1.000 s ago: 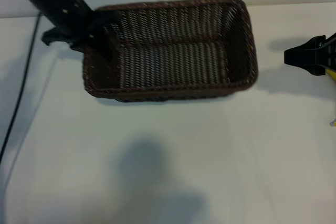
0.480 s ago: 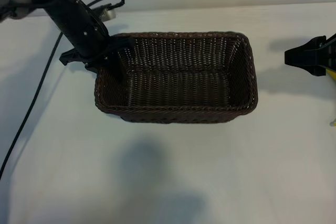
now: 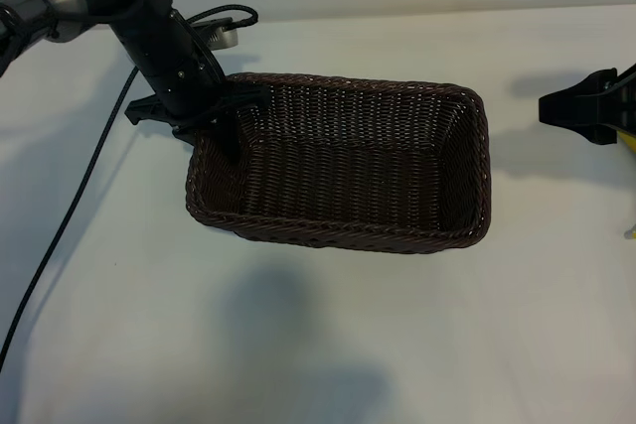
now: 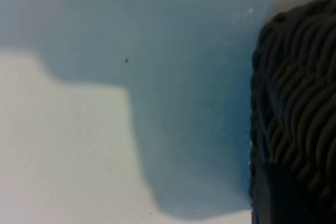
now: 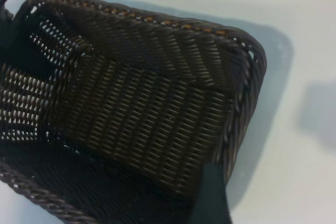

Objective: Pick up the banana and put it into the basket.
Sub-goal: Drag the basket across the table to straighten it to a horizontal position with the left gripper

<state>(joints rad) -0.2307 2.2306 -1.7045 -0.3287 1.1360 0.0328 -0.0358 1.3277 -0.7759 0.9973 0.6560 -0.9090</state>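
Exterior view is showing the basket (image 3: 348, 161) sitting on the white counter (image 3: 328, 345), long side running across the frame, nothing lying inside it. Left gripper (image 3: 227, 118) is pointing steeply down at the basket's left end, fingers closed narrow and clamping the short-side rim: one finger is reaching down inside the wall, the other is sitting outside it. Black cable (image 3: 60, 235) is trailing from that arm across the counter toward the near-left edge.

Right gripper (image 3: 586, 106) is hanging at the right edge of the frame, well apart from the basket and high above the counter, jaws standing wide with nothing between them. A sliver of yellow is showing right beside it at the frame edge; can't tell whether that's the banana, so its location is staying unconfirmed from these views.

Left wrist view is catching the braided rim of the basket (image 4: 294, 114) filling one side, with bare counter (image 4: 63, 145) and a hard-edged shadow beside it.

Right wrist view is looking down into the basket (image 5: 136, 114) from its far end; woven floor and sloping walls are showing empty, and one dark fingertip (image 5: 212, 198) of the right gripper is poking into the frame over the rim
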